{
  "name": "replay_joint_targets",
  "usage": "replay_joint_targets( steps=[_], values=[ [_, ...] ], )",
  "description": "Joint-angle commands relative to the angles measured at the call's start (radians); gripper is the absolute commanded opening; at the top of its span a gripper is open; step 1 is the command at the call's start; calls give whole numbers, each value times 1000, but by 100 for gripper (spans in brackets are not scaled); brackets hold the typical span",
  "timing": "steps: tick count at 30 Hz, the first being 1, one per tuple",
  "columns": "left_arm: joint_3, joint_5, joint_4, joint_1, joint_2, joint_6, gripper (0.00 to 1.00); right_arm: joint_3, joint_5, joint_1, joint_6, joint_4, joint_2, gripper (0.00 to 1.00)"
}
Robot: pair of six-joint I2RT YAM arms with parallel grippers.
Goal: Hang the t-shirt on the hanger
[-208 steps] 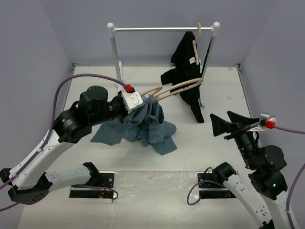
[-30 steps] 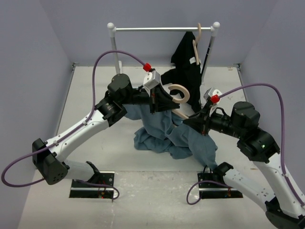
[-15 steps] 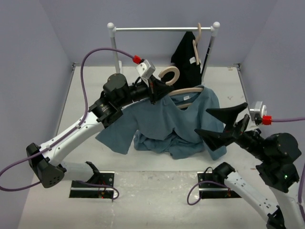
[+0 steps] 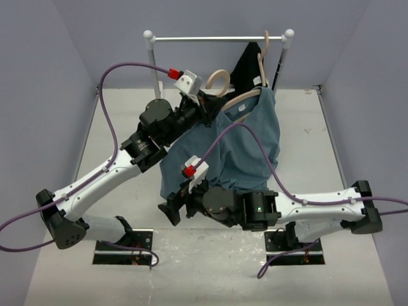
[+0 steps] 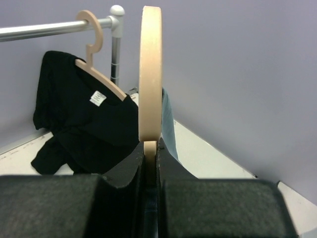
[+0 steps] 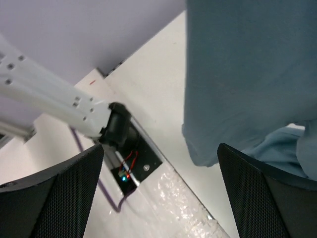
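Observation:
The blue-grey t-shirt (image 4: 245, 137) hangs on the pale wooden hanger (image 4: 220, 80), whose shoulder shows at the collar. My left gripper (image 4: 205, 113) is shut on the hanger's neck and holds it up in front of the rack. In the left wrist view the hanger's hook (image 5: 150, 74) stands edge-on above the shut left gripper (image 5: 150, 147). My right gripper (image 4: 173, 209) is open and empty, low by the shirt's lower left corner. In the right wrist view the right gripper (image 6: 161, 151) gapes beside the t-shirt's hem (image 6: 237, 99), not touching it.
A clothes rack with white posts (image 4: 153, 64) and a metal rail (image 4: 217, 39) stands at the back. A black garment (image 4: 250, 73) on a matching wooden hanger hangs at its right end, also in the left wrist view (image 5: 84, 124). The left arm's base plate (image 6: 132, 161) lies below my right gripper.
My left gripper has lifted the hanger and t-shirt higher and back toward the rack. My right arm has swung across to the left, down to the shirt's lower corner, still open.

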State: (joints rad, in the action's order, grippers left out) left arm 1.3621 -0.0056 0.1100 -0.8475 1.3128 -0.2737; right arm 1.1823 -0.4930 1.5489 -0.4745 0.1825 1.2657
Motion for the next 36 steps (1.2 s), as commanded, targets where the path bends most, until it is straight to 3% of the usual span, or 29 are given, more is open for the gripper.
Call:
replay_joint_targets(
  steps=[1,3,8,9,10,11,12,16,22,36],
  values=[
    [13,-123,138,-4,-36,-25,0,58,-379,46,-145,-105,68,99],
    [-12,-142,156,-4,-60,-41,0,83,-460,49,-161,-109,121,98],
    [-19,-148,143,-4,-74,-59,0,123,-593,49,-166,-79,211,79],
    [-17,-146,139,-4,-76,-62,0,113,-598,49,-148,-106,215,70],
    [-17,-144,138,-4,-76,-64,0,102,-594,48,-119,-146,218,46],
    [-17,-144,137,-4,-76,-65,0,90,-588,48,-84,-196,221,13],
    [-14,-144,137,-4,-76,-65,0,85,-582,49,-74,-214,226,0],
    [2,-142,128,-4,-73,-66,0,65,-526,61,-37,-269,256,0],
    [49,-124,100,-2,-45,-21,0,17,-470,168,174,-589,336,0],
    [104,-68,12,14,-38,54,0,61,-313,195,149,-548,455,0]
  ],
)
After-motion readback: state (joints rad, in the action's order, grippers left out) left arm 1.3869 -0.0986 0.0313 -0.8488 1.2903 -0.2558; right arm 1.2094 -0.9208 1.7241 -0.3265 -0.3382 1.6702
